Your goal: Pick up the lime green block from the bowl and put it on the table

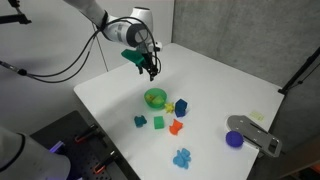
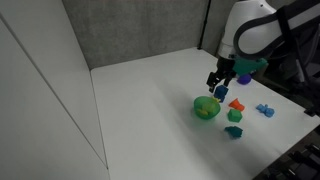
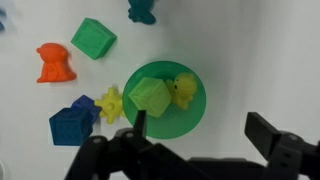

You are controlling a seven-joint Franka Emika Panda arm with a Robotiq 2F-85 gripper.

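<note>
In the wrist view the pincer (image 3: 196, 122) is nearest, its two dark fingers (image 3: 266, 135) spread wide with nothing between them, so it is open and empty. Just beyond it the bowl (image 3: 165, 97) sits on the white table (image 3: 265, 50). The lime green block (image 3: 150, 97) lies inside the bowl, just beside a small yellow piece (image 3: 183, 90) that shares the bowl. Outside the bowl, just beside its rim, lies a yellow star-shaped piece (image 3: 112, 103), and next to that a blue cube (image 3: 70, 123). Farther from the bowl are an orange figure (image 3: 55, 62) and a darker green block (image 3: 93, 38), and there is also a teal piece (image 3: 143, 10) cut off by the frame edge. In both exterior views the pincer (image 1: 148, 68) (image 2: 218, 88) hangs above the bowl (image 1: 155, 97) (image 2: 206, 108), clear of its rim. Well apart from the bowl, in an exterior view, a purple round piece (image 1: 234, 139) lies near the table's edge.
</note>
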